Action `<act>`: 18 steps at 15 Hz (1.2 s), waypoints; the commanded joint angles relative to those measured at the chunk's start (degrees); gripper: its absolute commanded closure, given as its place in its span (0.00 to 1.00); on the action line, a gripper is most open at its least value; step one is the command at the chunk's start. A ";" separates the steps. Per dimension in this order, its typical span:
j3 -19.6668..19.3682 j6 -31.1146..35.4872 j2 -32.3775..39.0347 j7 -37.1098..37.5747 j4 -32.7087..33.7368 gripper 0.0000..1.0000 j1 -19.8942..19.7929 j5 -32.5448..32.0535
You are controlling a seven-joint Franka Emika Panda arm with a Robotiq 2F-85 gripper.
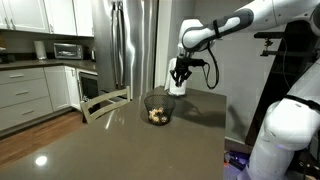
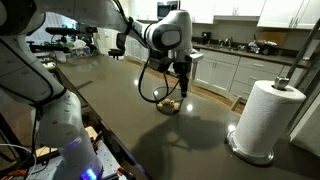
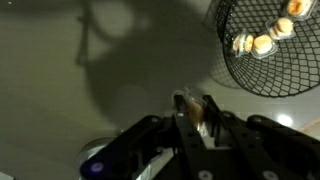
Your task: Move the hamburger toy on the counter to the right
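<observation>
My gripper [image 3: 193, 108] is shut on the hamburger toy [image 3: 189, 106], a small tan-and-brown lump pinched between the two fingers. It holds the toy above the dark glossy counter [image 3: 70, 90]. In both exterior views the gripper [image 1: 180, 74] [image 2: 184, 78] hangs well above the counter [image 1: 120, 140] [image 2: 110, 110], close beside a dark wire bowl [image 1: 158, 108] [image 2: 165, 98] [image 3: 268, 50]. The toy itself is too small to make out in the exterior views.
The wire bowl holds several small tan toy foods [image 3: 262, 42]. A paper towel roll [image 2: 265, 118] stands on the counter. A fridge [image 1: 130, 45] and white cabinets [image 1: 30, 90] lie beyond the counter. The counter's edge [image 1: 222, 120] runs near the robot's base.
</observation>
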 commanded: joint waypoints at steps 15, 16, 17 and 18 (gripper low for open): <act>-2.20 -1.36 13.80 -3.42 5.93 0.95 3.01 1.68; -2.50 -1.61 14.07 -3.88 6.17 0.95 3.05 2.30; -2.91 -1.30 14.48 -4.66 6.19 0.95 3.03 2.98; -3.20 -1.27 14.72 -5.32 6.34 0.95 3.07 3.67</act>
